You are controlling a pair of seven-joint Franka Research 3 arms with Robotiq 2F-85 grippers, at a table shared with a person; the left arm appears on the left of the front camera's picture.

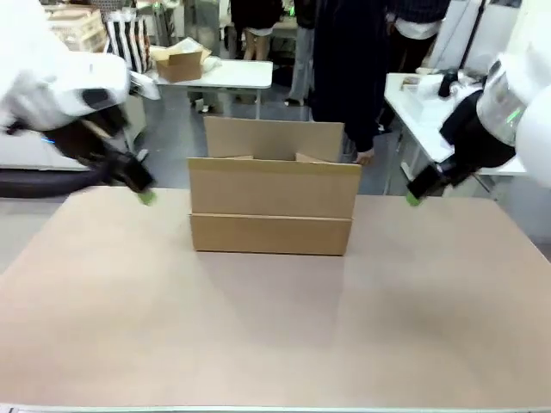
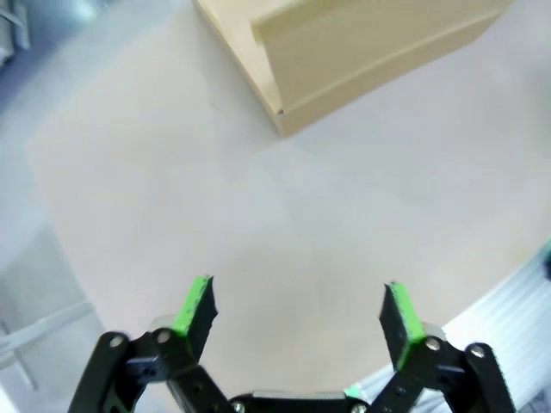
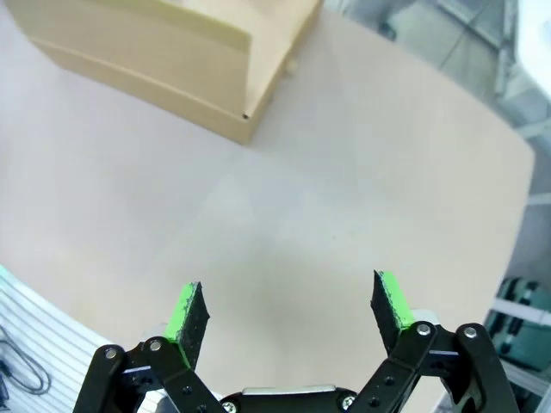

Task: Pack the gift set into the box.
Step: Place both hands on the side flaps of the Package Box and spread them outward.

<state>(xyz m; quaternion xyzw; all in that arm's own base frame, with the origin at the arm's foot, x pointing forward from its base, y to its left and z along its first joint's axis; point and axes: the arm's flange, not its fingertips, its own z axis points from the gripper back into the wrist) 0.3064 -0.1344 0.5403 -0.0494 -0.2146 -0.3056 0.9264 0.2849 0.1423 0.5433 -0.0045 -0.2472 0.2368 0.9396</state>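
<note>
Tan counter [image 1: 275,344] is bare up front, so there's room to work. Mid-counter sits the box [image 1: 274,209], w/ near flap and back flap up, prob. so the top is open for loading. Left pincer [image 1: 145,196] and right pincer [image 1: 413,199] hang either side of it, apart from it, both spread wide w/ nothing held. No gift set visible. Farther back, a person's hand [image 1: 365,157] is near the box's far edge.
</note>
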